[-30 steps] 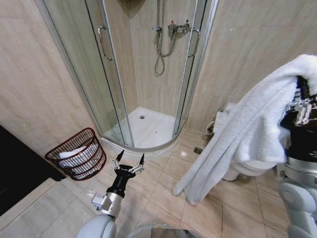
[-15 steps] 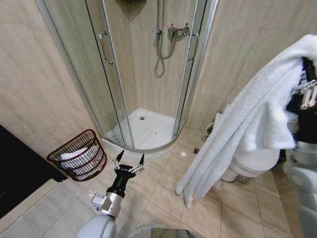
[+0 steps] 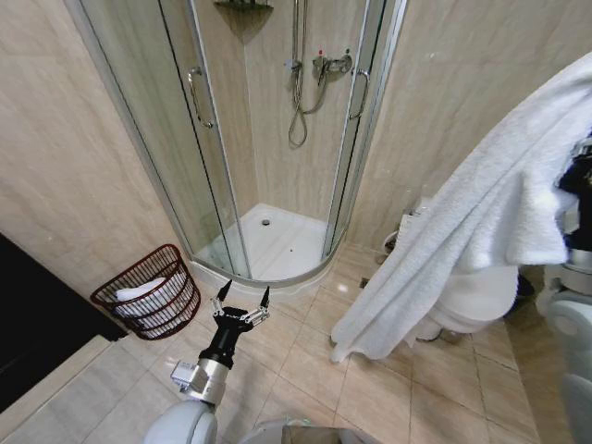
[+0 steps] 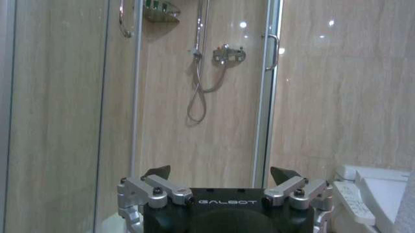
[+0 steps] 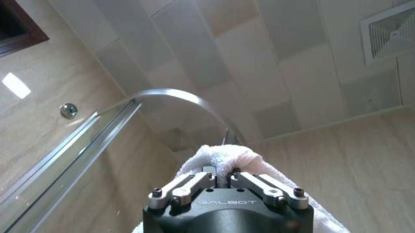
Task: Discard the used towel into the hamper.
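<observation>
Head view takes in the bathroom: the curved glass shower enclosure (image 3: 277,157) fills the corner ahead, beige tiled walls on both sides, tiled floor (image 3: 370,388) below. On the robot's right hangs the big white towel (image 3: 481,231), draped high and trailing down in a long fold, its lower end hanging clear above the floor, in front of the white toilet (image 3: 476,296). Over on the left, against the wall just beside the shower's edge, sits the hamper (image 3: 148,301), the dark reddish wire basket, with something white already lying inside it.

The right wrist view looks up at the ceiling, and there the right gripper (image 5: 220,187) is pinched narrow on a bunched fold of the towel, carrying it aloft. The left gripper (image 3: 242,298) points forward well above the floor, between the hamper and the hanging towel, its fingers spread wide and holding nothing; the left wrist view confirms the gap, with the shower mixer (image 4: 226,53) straight ahead.

So, the score: the towel is picked up and held, which is the first half. It is well apart from the hamper, on the opposite side of the scene. What remains, by my reading, is carrying it across, getting it over the rim, and letting go.
</observation>
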Tool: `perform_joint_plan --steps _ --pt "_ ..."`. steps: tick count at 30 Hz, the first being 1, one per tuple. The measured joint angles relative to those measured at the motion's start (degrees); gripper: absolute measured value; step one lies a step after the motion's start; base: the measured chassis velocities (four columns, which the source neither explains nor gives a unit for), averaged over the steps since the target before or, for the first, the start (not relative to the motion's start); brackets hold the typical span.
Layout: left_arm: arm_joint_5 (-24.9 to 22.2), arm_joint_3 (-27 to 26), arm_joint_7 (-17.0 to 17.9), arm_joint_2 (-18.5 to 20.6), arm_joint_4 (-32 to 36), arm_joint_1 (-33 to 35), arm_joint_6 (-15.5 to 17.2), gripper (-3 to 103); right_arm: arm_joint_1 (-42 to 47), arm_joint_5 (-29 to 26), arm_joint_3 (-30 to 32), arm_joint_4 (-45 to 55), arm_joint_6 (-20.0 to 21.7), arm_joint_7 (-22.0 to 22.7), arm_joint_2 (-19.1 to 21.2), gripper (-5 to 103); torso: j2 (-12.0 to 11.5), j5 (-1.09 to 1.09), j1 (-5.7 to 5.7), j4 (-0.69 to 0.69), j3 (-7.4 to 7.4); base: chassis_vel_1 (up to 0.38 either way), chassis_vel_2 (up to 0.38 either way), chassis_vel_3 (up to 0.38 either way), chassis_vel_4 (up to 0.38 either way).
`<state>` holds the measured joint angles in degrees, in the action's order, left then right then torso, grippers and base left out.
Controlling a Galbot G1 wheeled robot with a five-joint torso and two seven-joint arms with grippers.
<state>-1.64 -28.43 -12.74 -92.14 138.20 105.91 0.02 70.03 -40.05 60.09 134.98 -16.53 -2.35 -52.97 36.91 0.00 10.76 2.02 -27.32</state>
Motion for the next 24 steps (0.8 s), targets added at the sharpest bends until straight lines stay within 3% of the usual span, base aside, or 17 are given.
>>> perform_joint_plan --steps 24 --pt "0.0 0.0 0.0 0.0 0.0 0.0 0.0 100 4.2 -0.7 3.0 4.4 0.4 0.8 -2.3 8 6.0 0.0 2.5 0.0 -3.44 0.0 0.0 0.0 0.0"
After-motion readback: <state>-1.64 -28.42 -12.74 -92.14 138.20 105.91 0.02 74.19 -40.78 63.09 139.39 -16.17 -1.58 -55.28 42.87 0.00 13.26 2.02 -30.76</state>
